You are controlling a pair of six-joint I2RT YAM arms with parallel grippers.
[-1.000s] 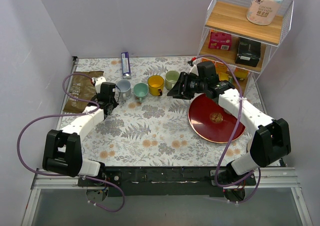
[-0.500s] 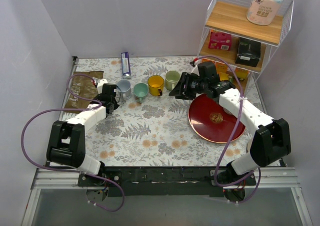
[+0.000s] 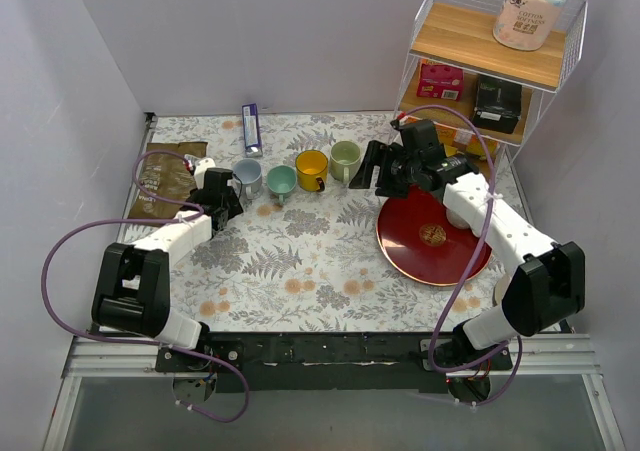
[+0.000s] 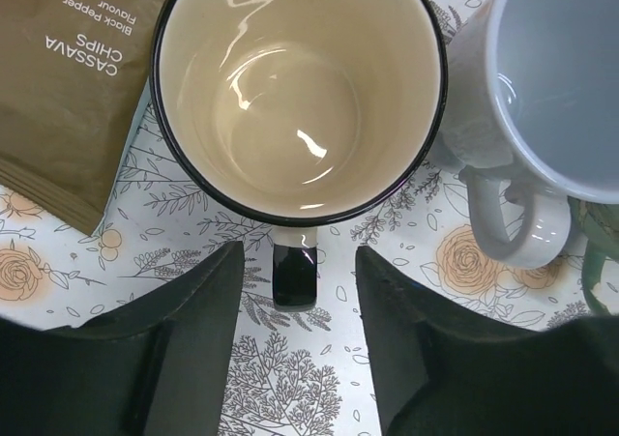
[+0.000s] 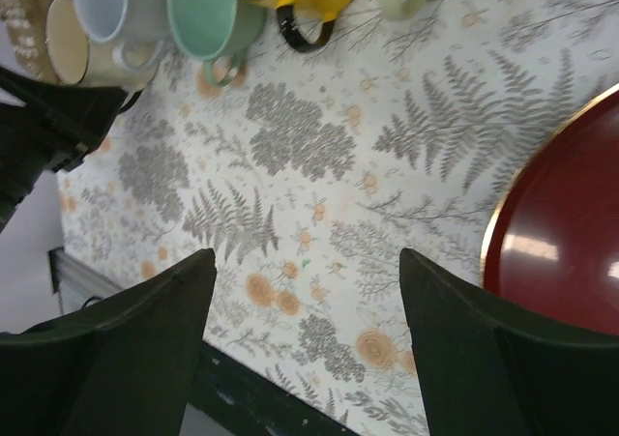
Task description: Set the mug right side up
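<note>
Pulling back from the row of mugs, the right gripper (image 3: 368, 176) now hangs over bare table just left of the red plate (image 3: 432, 236), near the middle of the tabletop (image 3: 300, 251). The left gripper (image 3: 218, 199) sits by the cream mug (image 3: 204, 178) near the left edge.

From the left wrist, the mug stands upright, mouth up, just beside the chips bag (image 4: 68, 78). Its handle lies between the parted fingers (image 4: 203, 339), with a gap on each side.

From the right wrist, the fingers (image 5: 145, 339) are spread wide and hold nothing.
</note>
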